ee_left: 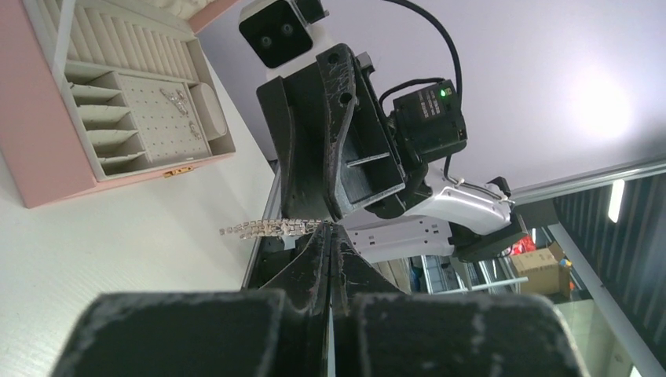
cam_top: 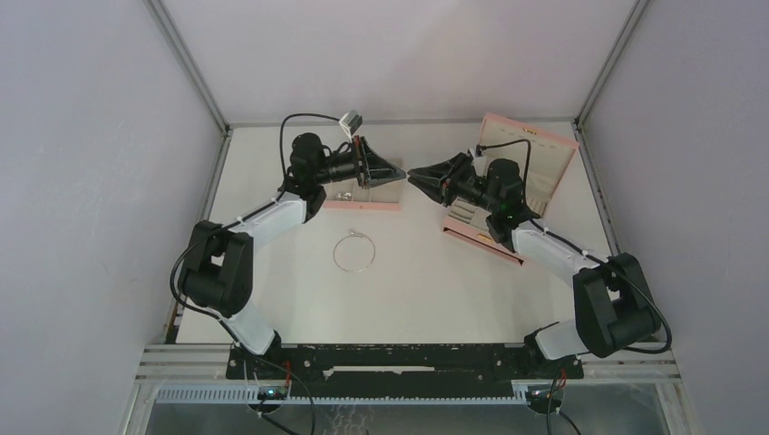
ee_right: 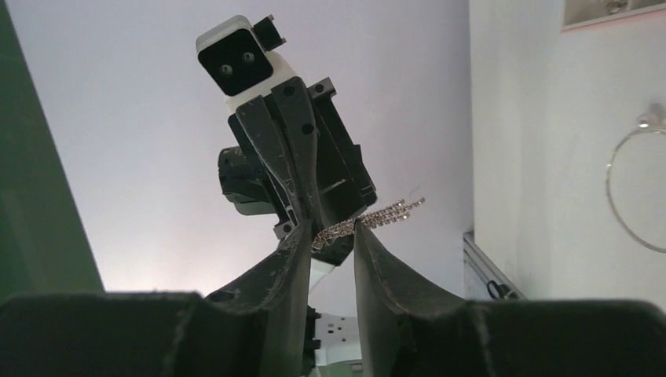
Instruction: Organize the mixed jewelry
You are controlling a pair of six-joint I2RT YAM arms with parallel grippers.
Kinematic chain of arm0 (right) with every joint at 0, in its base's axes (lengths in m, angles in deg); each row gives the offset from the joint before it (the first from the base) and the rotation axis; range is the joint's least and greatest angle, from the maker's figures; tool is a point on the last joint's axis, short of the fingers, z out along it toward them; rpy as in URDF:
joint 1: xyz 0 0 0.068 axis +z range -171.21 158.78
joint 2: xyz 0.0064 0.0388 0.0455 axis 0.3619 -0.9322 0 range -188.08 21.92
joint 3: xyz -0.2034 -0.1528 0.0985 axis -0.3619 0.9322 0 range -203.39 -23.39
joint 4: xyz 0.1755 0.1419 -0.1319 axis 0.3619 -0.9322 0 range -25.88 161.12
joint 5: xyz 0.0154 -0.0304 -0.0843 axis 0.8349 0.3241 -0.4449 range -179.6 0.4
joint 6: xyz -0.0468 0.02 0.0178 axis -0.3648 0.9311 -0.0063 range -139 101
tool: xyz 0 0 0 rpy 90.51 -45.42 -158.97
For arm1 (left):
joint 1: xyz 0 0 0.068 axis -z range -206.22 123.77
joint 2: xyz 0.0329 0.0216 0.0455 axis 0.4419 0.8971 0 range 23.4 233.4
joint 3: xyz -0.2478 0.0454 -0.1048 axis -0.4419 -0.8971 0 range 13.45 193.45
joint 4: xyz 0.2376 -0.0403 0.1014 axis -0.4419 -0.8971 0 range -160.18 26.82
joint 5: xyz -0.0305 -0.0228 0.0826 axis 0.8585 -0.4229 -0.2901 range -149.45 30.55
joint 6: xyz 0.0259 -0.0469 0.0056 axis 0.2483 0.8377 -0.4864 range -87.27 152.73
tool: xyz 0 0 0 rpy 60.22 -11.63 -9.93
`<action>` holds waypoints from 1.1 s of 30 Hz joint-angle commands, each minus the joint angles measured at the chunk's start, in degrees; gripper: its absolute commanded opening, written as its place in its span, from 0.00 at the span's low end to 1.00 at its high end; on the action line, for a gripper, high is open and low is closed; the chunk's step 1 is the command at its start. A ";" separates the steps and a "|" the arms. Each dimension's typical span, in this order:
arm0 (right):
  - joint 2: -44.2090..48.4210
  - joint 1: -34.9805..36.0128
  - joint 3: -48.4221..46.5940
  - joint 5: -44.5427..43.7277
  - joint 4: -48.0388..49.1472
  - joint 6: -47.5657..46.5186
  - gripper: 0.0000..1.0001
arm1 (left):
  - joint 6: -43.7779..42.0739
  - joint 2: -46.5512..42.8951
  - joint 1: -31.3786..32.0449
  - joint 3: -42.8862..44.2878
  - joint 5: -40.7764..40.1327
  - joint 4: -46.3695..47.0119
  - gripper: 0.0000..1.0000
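My two grippers meet tip to tip above the table's far middle. My left gripper is shut on a small silver chain cluster, which sticks out sideways from its tips. My right gripper is open, its fingertips on either side of the same chain. The thin silver wire hoop lies flat on the table nearer the arms; it also shows in the right wrist view. Tiny silver studs sit on the dotted pad in the pink box.
A pink compartment tray lies under the left gripper. The open pink box with its raised lid stands at the back right, under the right arm. Grey walls enclose the table on three sides.
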State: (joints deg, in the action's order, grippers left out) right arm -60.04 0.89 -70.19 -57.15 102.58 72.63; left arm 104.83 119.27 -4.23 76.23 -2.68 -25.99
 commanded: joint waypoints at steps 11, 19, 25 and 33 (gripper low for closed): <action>23.25 -4.48 -0.74 1.15 -27.55 -49.64 0.40 | -1.38 -3.32 -0.82 0.74 7.85 -3.24 0.00; 33.00 3.34 -0.74 2.42 -38.14 -96.75 0.42 | -2.03 -8.87 -0.50 -1.67 13.61 -7.38 0.00; 34.05 4.37 -0.73 8.41 -36.69 -102.73 0.41 | -21.30 -11.57 1.49 3.33 13.89 -36.56 0.00; 29.79 10.20 -0.75 9.42 -27.52 -101.05 0.41 | -33.04 -10.80 3.74 10.02 14.30 -54.26 0.00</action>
State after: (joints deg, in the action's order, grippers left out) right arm -28.56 8.43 -70.15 -49.00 68.35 -26.12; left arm 78.78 109.28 -0.86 83.55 9.93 -71.02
